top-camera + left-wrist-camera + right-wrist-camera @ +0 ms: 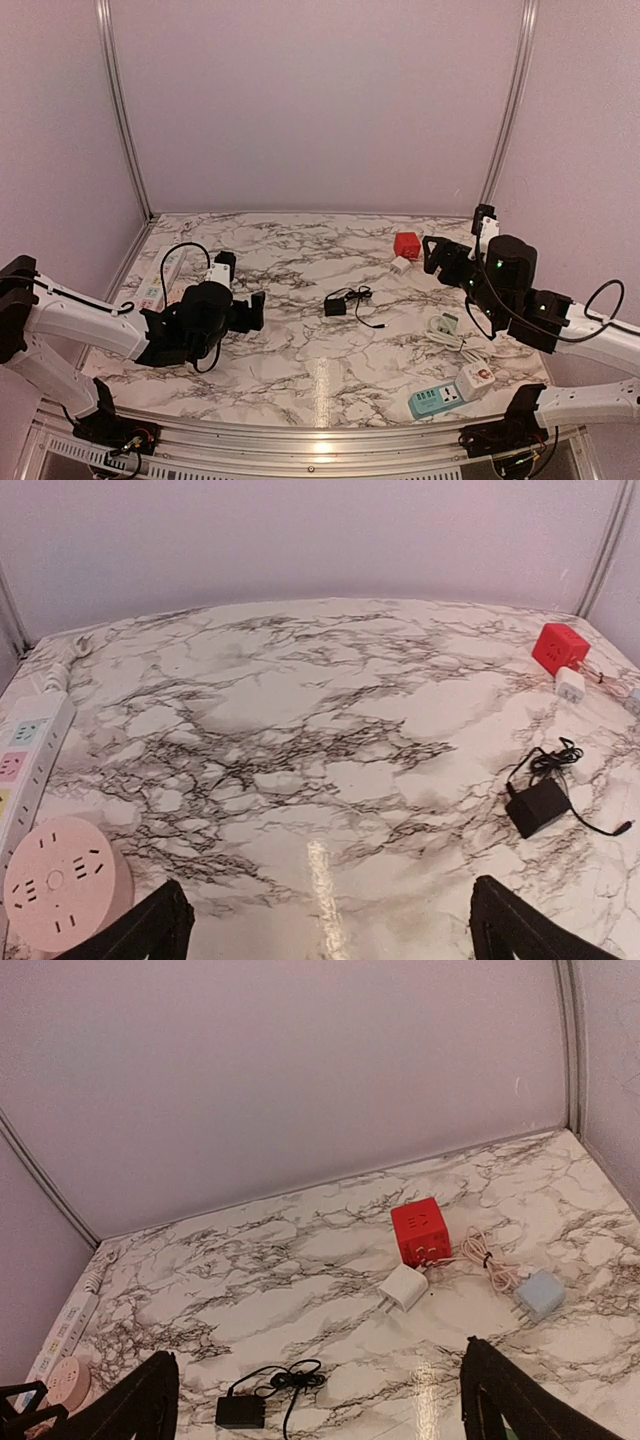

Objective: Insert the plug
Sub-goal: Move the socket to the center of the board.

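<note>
Left claw point(330, 935) and right claw point(320, 1405) both gape wide, empty. I count four plugs on the tabletop point(300, 260): black plug point(240, 1412) central, white plug point(403, 1288) beside one red cube point(420, 1232), blue plug point(540, 1293) nearby, pale green plug near right arm.

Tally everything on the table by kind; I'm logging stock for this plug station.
Socket strips: 2, white strip, teal strip.
Socket blocks: 2, pink round socket, red cube socket.
Loose plugs and adapters: 4, black adapter, white plug, light blue plug, pale green plug.
White block at the teal strip's end, kind unclear: 1.
Total: 9.
</note>
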Controlling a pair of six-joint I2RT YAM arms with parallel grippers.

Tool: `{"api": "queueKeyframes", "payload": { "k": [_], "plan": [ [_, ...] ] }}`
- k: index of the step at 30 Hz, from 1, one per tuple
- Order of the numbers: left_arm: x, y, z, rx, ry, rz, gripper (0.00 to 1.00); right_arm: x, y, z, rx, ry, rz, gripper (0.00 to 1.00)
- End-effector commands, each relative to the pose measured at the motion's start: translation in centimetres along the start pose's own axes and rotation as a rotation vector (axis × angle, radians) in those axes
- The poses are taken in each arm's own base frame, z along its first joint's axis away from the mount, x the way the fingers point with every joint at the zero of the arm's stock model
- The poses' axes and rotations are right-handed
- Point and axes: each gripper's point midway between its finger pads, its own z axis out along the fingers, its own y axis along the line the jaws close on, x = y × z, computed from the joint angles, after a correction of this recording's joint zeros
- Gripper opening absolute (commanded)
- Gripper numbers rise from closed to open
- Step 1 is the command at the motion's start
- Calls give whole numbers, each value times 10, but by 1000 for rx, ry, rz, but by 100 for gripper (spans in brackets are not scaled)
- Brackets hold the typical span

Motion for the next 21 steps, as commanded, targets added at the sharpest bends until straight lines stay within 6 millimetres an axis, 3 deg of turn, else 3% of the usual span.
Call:
{"api": "queueKeyframes", "payload": {
  "k": [1,6,11,21],
  "plan": [
    [1,69,7,-272,-4,-71,99,-1,7,2,-32,-8,11,92],
    [5,109,18,-397,9,-155,99,5,10,6,-42,8,2,92],
    [22,156,28,-530,70,-276,99,8,12,8,-51,17,-2,91],
    [42,187,38,-569,110,-371,99,9,14,8,-58,19,-3,90]
  ]
}}
